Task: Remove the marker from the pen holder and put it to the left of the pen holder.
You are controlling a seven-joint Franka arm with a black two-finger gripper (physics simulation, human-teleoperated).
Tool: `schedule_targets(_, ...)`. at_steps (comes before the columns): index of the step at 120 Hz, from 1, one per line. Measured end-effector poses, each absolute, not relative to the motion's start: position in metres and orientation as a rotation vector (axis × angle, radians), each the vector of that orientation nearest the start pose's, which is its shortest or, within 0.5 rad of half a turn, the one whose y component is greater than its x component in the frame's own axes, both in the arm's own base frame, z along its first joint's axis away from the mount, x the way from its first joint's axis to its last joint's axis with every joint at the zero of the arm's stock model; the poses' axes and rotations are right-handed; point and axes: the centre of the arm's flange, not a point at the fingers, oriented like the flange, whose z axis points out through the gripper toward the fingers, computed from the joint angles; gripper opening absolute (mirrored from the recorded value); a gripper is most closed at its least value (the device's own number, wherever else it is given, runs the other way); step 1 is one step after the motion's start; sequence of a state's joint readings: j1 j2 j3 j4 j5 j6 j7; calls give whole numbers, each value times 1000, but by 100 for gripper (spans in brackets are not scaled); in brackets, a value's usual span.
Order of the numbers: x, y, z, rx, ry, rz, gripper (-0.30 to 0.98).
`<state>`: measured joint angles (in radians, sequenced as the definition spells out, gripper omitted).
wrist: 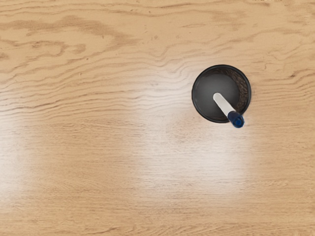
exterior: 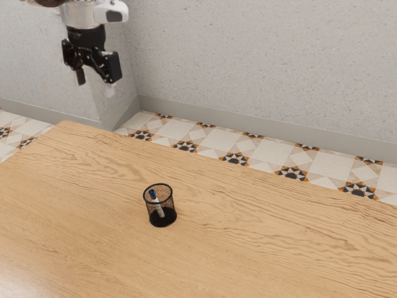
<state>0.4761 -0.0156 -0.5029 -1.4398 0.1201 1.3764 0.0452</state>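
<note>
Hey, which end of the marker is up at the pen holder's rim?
The blue end of the marker, leaning at the rim; the white end sits lower, down inside the pen holder.

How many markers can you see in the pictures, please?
1. The marker leans inside the mesh pen holder on the wooden table, its blue end up against the rim. I see no other, and the wrist view looks down into the holder.

The table [exterior: 260, 248] is light brown wood with wavy lines — and pale shiny spots. Past it, the floor [exterior: 205, 139] has dark and orange stars. A gray strip [exterior: 267, 127] runs under the speckled wall [exterior: 267, 56].
</note>
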Motion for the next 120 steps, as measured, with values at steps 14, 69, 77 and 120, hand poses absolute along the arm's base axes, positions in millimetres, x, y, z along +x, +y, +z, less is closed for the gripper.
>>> schedule_targets(14, 529, -62, 663, -3009, 237, 46, 69)
schedule_targets(69, 629, 105, 406, -3009, -660, 303, 69)
schedule_targets(77, 637, 96, 393, -3009, -747, 277, 69)
schedule_targets(120, 663, -13, 397, -2936, -720, 18, 69)
